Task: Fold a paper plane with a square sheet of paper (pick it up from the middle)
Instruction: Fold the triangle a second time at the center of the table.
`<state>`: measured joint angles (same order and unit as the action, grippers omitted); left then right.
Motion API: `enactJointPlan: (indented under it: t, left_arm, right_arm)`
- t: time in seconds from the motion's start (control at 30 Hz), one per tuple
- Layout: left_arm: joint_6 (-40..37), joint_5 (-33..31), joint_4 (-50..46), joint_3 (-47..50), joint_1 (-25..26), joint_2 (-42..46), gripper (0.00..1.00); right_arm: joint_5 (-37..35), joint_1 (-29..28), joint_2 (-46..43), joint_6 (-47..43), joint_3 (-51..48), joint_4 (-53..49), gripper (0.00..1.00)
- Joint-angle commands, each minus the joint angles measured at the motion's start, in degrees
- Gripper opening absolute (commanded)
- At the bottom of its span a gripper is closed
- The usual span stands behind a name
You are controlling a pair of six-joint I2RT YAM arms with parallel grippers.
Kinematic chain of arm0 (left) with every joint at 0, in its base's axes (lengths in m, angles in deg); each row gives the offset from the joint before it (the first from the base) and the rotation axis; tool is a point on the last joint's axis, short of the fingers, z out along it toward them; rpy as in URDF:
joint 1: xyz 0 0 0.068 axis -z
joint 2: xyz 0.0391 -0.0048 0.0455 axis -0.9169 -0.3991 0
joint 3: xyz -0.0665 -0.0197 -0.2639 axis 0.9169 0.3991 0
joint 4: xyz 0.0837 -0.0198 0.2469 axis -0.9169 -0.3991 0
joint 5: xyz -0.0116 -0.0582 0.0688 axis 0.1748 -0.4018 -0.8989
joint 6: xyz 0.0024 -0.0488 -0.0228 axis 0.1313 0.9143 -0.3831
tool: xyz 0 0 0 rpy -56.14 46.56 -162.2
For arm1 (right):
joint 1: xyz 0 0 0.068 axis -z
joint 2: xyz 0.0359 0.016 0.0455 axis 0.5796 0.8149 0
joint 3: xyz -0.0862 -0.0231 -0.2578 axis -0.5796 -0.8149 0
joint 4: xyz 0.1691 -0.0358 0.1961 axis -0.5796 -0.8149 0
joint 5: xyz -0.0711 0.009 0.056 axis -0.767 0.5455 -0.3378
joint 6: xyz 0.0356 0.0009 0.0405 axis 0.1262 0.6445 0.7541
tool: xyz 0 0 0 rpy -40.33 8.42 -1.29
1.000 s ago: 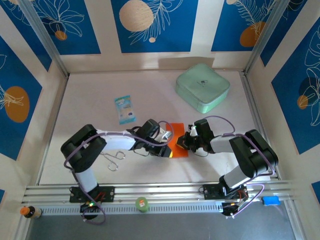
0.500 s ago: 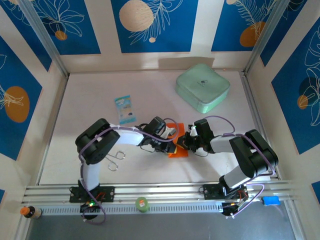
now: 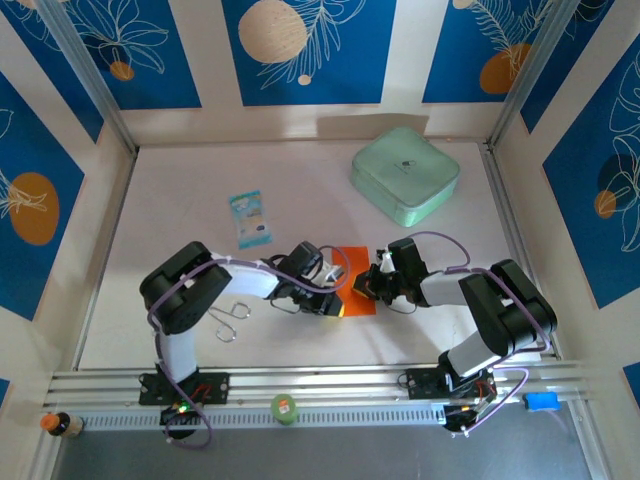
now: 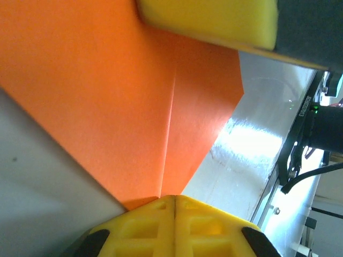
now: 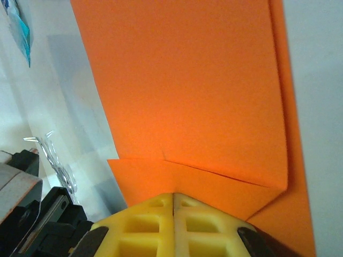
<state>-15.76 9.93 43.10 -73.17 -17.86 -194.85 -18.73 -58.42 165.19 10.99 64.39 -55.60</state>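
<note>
Overhead, the square sheet of paper (image 3: 357, 270) lies centre-near between the closed left gripper (image 3: 335, 298) and closed right gripper (image 3: 372, 287), and any sideways drag could skew its folds or tear it. At the left wrist, shut tips (image 4: 174, 211) meet a creased, pointed flap. At the right wrist, shut tips (image 5: 173, 206) touch layered folds; I cannot tell whether they pinch or only press.

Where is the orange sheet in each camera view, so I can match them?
Top external: the orange sheet lies just below and right of picture centre.
Left wrist: it covers the upper left and middle, a crease running downward.
Right wrist: it covers the centre and right, a folded flap low down.
Shared landmark: blue-and-white packet, top-left corner in the right wrist view.
</note>
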Motion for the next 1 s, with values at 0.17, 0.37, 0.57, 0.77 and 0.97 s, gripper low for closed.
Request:
enactJointPlan:
  t: [0.17, 0.37, 0.57, 0.77, 0.97]
  left_arm:
    - [-0.6, -0.7, -2.8, 3.2, 0.4, 7.6, 0.06]
    - [3.9, -4.4, 1.7, 1.6, -3.1, 11.7, 0.01]
    - [6.2, -3.5, 0.7, -5.2, -4.3, 4.9, 0.00]
    - [7.8, 0.8, 4.0, -6.5, -3.8, 0.1, 0.00]
    - [6.8, 1.9, 3.1, -6.8, -2.5, -2.2, 0.00]
  right_arm:
    - [-2.6, -0.2, 0.4, -1.1, -0.8, -5.2, 0.00]
    - [-2.6, -0.2, -0.1, -1.0, -0.8, -5.3, 0.00]
    - [-2.5, -0.3, 0.0, -0.9, -0.7, -5.2, 0.00]
    - [-2.2, -0.3, 0.1, -0.8, -0.8, -4.9, 0.00]
    - [-2.1, -0.4, 0.1, -0.6, -0.8, -4.9, 0.00]
